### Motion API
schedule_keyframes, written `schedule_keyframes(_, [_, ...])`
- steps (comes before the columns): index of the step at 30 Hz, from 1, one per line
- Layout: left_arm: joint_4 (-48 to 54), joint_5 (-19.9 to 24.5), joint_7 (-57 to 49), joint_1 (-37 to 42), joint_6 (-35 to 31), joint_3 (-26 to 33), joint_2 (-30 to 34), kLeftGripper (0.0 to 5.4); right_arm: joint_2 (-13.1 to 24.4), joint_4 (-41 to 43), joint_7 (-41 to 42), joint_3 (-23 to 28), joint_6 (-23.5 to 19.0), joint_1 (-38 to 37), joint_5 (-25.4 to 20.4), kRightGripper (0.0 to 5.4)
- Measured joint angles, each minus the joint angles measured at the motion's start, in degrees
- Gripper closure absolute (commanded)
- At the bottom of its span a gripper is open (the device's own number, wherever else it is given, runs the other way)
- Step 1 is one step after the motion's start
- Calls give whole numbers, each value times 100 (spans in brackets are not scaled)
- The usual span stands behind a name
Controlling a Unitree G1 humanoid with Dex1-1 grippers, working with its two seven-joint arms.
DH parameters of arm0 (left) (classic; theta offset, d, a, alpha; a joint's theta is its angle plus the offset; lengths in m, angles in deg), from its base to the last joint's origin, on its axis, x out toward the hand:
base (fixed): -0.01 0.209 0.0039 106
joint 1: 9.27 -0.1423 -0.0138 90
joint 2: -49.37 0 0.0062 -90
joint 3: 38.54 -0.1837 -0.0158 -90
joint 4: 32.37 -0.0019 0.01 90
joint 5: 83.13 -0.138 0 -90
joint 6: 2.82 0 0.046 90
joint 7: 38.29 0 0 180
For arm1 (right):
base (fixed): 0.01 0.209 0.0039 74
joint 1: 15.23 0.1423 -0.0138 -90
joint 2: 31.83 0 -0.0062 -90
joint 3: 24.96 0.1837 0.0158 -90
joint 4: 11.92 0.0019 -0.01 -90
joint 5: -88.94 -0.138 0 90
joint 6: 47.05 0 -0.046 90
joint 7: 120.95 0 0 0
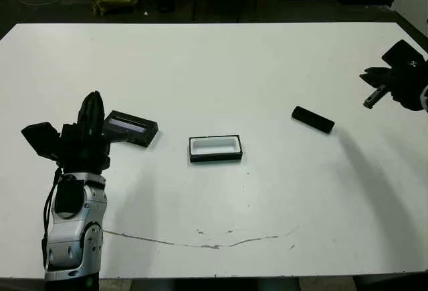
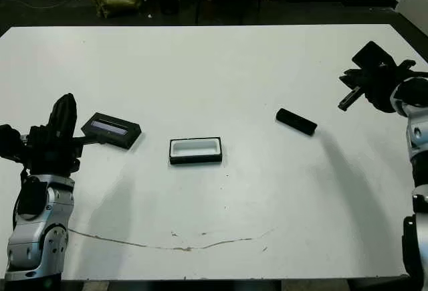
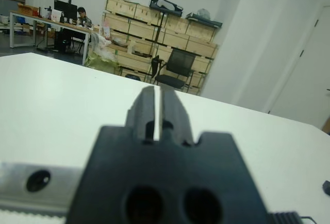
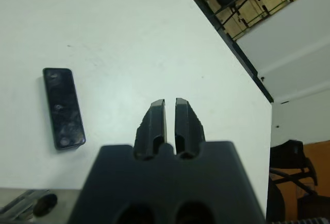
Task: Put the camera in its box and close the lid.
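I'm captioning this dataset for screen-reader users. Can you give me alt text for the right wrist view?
The right gripper hangs above a white table with its two black fingers nearly together and nothing between them. The camera, a slim glossy black bar, lies flat on the table off to one side, clear of the fingers.

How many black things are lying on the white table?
3. The lid lies on the robot's left, close to the left gripper. The box sits in the middle. The camera lies to the right, nearer the right gripper.

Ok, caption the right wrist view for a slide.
Right gripper, jaws shut and empty, above the table beside the camera.
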Motion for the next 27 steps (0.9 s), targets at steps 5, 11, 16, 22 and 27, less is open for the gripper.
schedule_keyframes(5, [2,0,-13,-4,0,-1,0,539,-10,-118,32,-295,-26,161,344,540])
schedule_keyframes(11, [2,-16,-16,-7,1,0,0,539,-119,-183,73,-541,-100,251,582,540])
schedule_keyframes(16, [6,-80,-31,-13,1,-2,1,539,-231,-321,81,-571,-113,264,582,540])
schedule_keyframes(22, [18,-68,-33,-19,-14,1,0,539,-237,-356,80,-618,-130,263,662,540])
schedule_keyframes(27, [16,-51,-11,-19,-14,6,1,539,-277,-351,68,-703,-171,255,770,540])
